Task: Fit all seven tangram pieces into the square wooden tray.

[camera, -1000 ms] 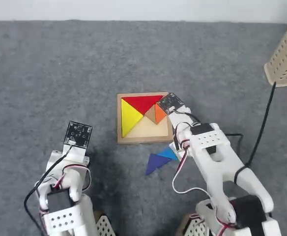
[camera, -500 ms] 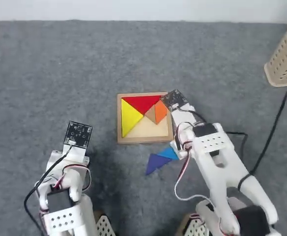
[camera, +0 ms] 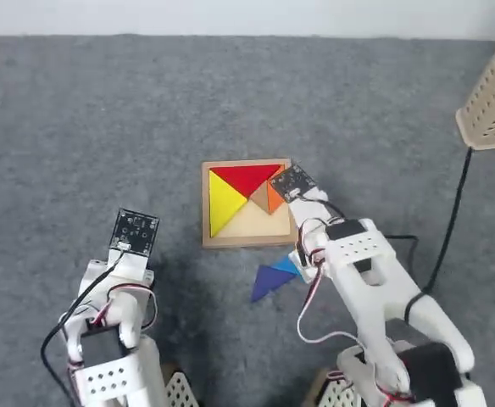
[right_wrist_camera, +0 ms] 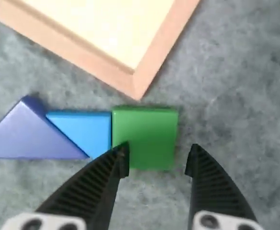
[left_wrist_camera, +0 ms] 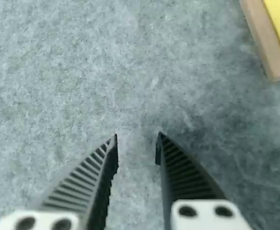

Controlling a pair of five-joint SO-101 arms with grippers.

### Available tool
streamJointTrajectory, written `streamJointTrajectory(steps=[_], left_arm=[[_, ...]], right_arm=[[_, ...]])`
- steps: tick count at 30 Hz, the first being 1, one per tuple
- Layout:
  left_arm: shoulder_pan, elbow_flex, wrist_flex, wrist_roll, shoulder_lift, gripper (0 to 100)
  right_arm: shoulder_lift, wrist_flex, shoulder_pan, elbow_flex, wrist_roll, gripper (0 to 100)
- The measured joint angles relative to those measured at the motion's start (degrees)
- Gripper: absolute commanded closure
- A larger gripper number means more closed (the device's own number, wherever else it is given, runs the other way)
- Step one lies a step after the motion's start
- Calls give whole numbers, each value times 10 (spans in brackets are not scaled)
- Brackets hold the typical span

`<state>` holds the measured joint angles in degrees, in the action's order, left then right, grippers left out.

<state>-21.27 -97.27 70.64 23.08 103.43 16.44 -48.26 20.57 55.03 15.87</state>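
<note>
Nearest the arm bases, the left hand hangs over bare grey counter, its two toothed fingers a little apart with nothing between them; one corner of the tray shows at the edge of the left wrist view. Farther in, the right hand is spread wide just above the green square, one fingertip overlapping the square's edge and the other just off its opposite side; whether either touches it cannot be told. The green square lies flat on the counter just beside the tray's near corner, edge to edge with a light blue triangle, which in turn lies against a dark blue triangle. Beyond them sits the square wooden tray, holding a red triangle along its far side, a yellow triangle along one side, a small brown triangle at the centre and an orange piece partly hidden by the right arm's wrist; the near part of the tray floor is bare wood. A pale slotted basket stands at the far edge.
</note>
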Motion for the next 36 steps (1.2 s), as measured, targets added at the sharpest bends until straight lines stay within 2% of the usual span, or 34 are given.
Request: streamJointTrajectory(steps=[6,12,16,21,25,36], left_arm=[[0,0,0,0,0,879],[0,0,0,0,0,879],[0,0,0,0,0,879],[0,0,0,0,0,879],[0,0,0,0,0,879],[0,0,0,0,0,879]], right_arm=[[-55,0,-65,-51,0,792],[-64,0,-80,-60,0,790],[-56,-12,-74,-66,0,790],[-11,-18,-33,-41,0,790],[-7,11,-26,-21,3,790],[-82,28,-27,-38,33,794]])
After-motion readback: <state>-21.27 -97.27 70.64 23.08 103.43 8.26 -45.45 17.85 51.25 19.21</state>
